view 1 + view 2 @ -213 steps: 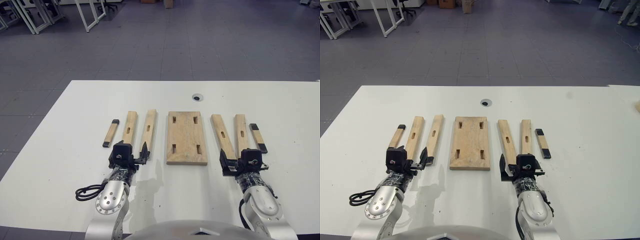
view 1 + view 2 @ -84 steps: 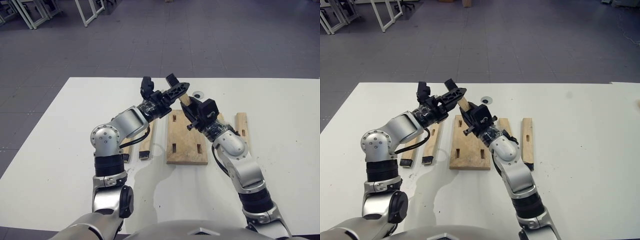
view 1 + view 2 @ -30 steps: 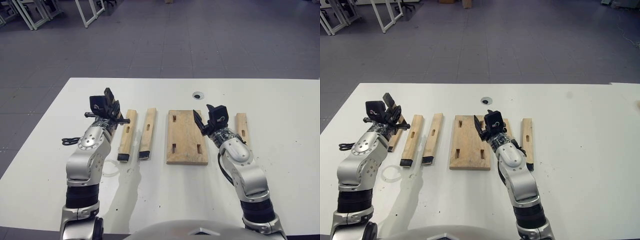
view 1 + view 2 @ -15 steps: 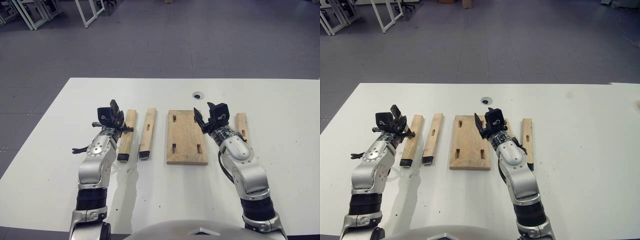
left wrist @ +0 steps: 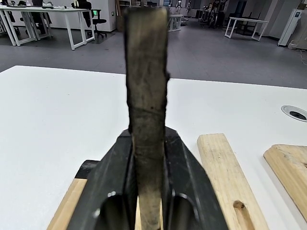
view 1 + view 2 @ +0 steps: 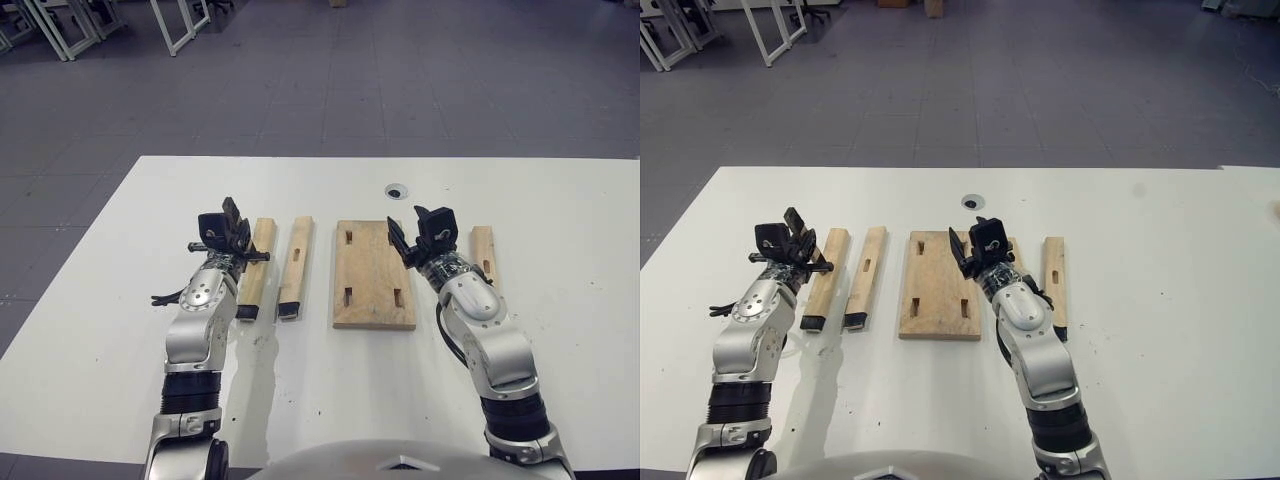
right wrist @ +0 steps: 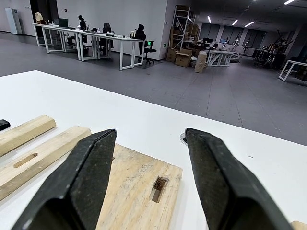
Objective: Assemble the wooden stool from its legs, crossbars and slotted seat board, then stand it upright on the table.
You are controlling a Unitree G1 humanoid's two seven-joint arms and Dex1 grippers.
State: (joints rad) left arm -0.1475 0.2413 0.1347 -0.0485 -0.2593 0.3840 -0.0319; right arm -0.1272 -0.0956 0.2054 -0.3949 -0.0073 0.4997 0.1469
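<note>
The slotted seat board (image 6: 374, 275) lies flat mid-table. Two legs (image 6: 256, 268) (image 6: 297, 262) lie to its left, one leg (image 6: 484, 250) to its right, and another leg (image 6: 1016, 250) is partly hidden under my right arm. My left gripper (image 6: 232, 235) hovers at the far end of the left legs, shut on a crossbar (image 5: 146, 96) that sticks out past the fingers. A second crossbar (image 5: 72, 201) lies on the table below it. My right gripper (image 6: 415, 235) stands open over the board's right edge, with nothing between its fingers.
The white table (image 6: 560, 330) has a round cable hole (image 6: 397, 191) behind the board. Bare tabletop stretches along the front edge and both sides. Beyond the far edge there is grey floor.
Since the grippers met above the board, both arms have moved apart. Over the last second my left gripper moved right, toward the left legs. The right gripper barely moved.
</note>
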